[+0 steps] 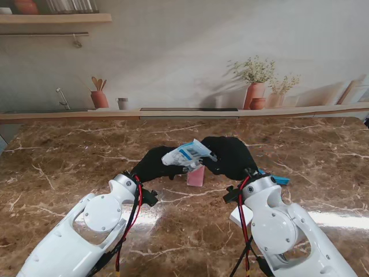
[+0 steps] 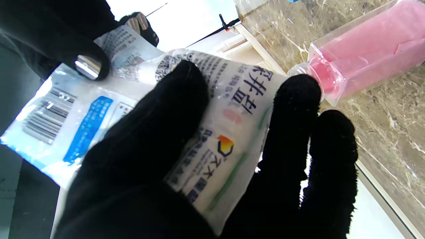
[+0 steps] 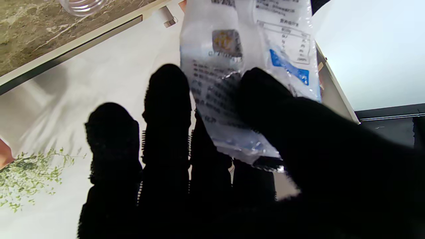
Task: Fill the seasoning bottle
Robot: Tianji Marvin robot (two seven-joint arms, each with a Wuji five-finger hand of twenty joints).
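Note:
A white and blue salt bag (image 1: 187,154) hangs over the middle of the table, held between both black-gloved hands. My left hand (image 1: 153,164) grips its left end; its thumb and fingers press the printed bag (image 2: 229,132). My right hand (image 1: 230,157) pinches the right end, thumb against fingers on the bag (image 3: 232,66). Just under the bag stands the pink seasoning bottle (image 1: 196,176), clear-walled with pink filling; in the left wrist view its open neck (image 2: 315,78) sits close to my fingertips (image 2: 295,96).
A blue object (image 1: 277,179) lies on the marble table (image 1: 69,167) beside my right wrist. A clear threaded neck tops the pink bottle. A ledge with printed pots and plants runs along the far edge (image 1: 190,112).

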